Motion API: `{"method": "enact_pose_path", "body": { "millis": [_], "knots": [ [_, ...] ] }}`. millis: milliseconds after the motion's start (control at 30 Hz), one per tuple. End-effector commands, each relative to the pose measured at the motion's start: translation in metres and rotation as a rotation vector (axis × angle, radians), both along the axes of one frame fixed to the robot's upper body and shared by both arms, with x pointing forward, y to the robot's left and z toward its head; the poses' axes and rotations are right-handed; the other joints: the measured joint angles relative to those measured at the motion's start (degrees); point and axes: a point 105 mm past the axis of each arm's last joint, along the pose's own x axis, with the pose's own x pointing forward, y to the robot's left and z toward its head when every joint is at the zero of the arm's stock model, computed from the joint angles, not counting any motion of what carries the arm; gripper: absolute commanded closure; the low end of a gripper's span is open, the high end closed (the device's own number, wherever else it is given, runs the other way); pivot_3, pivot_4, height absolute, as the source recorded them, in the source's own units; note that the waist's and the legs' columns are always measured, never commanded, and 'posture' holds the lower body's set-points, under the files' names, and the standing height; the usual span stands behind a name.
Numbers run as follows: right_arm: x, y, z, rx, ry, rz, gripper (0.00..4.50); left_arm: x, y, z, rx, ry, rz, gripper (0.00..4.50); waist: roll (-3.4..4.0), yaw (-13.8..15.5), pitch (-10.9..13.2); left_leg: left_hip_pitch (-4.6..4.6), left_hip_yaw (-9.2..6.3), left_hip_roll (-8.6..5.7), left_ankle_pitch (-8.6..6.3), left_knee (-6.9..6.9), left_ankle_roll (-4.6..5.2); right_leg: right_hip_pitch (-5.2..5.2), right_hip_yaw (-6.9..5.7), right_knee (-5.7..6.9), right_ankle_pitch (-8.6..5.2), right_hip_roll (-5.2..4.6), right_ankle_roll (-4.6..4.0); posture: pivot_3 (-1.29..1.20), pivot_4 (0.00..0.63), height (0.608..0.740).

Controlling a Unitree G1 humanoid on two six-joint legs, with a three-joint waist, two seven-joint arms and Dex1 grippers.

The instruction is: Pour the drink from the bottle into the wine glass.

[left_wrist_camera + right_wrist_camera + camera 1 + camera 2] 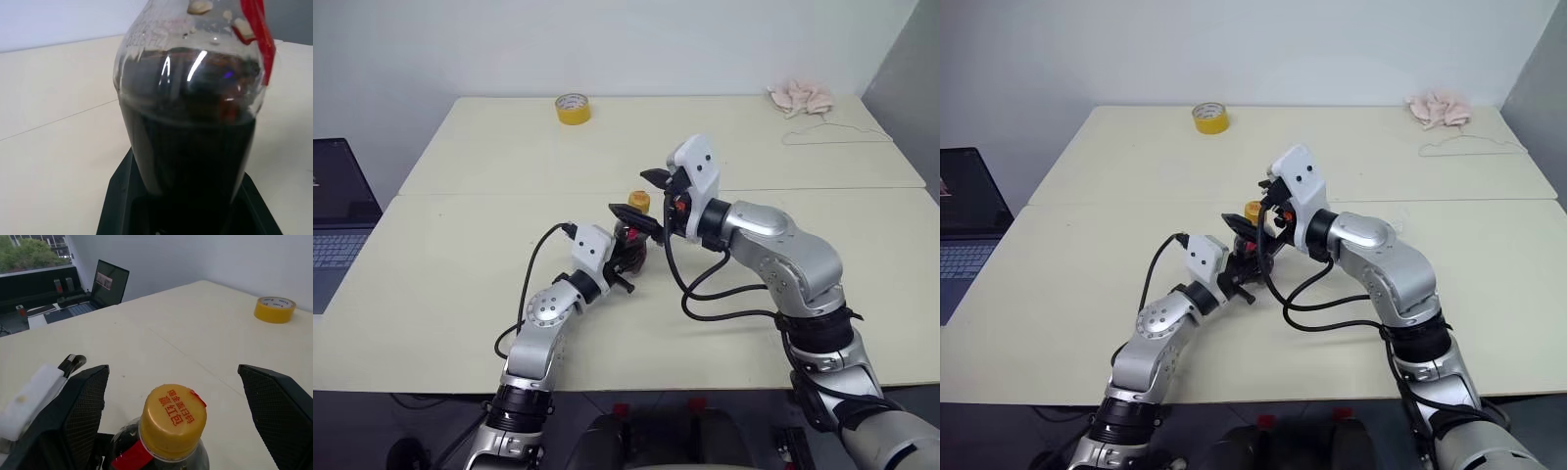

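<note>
At the middle of the cream-coloured table (440,294) we see the small squat clear plastic bottle (190,112), upright and clamped low on its body by the left gripper (628,257), whose black fingers are closed against it. The dark brown, cola-like drink (195,147) fills most of the bottle, beneath a red label strip (259,29). The small yellow screw cap (174,418) is on the neck. The right gripper (173,401) hovers just above, its two fingers (85,406) spread wide on either side of the cap, touching nothing. A yellow tape roll (573,108) lies near the far edge, well apart.
</note>
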Motion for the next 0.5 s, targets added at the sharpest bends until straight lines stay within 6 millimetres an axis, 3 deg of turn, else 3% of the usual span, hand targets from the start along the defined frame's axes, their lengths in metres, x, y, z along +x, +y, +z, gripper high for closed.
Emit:
{"method": "enact_pose_path", "body": {
  "millis": [33, 500],
  "knots": [
    [-0.001, 0.008, 0.016, 0.025, -0.061, 0.006, 0.00, -0.002, -0.003, 0.020, -0.020, -0.085, -0.007, 3.75, 0.00, -0.05, 0.00, 0.00, 0.01, 0.00, 0.00, 0.00, 0.00, 0.00, 0.01, 0.00, 0.00, 0.00, 0.00, 0.00, 0.150, 0.740],
    [0.016, 0.005, 0.018, 0.064, -0.022, -0.074, 0.00, -0.003, -0.003, 0.020, -0.024, -0.083, -0.002, 3.75, 0.00, -0.04, 0.00, 0.00, 0.00, -0.01, 0.00, 0.00, 0.00, -0.01, 0.00, 0.01, 0.00, -0.01, 0.00, 0.00, 0.150, 0.740]
  ]
}}
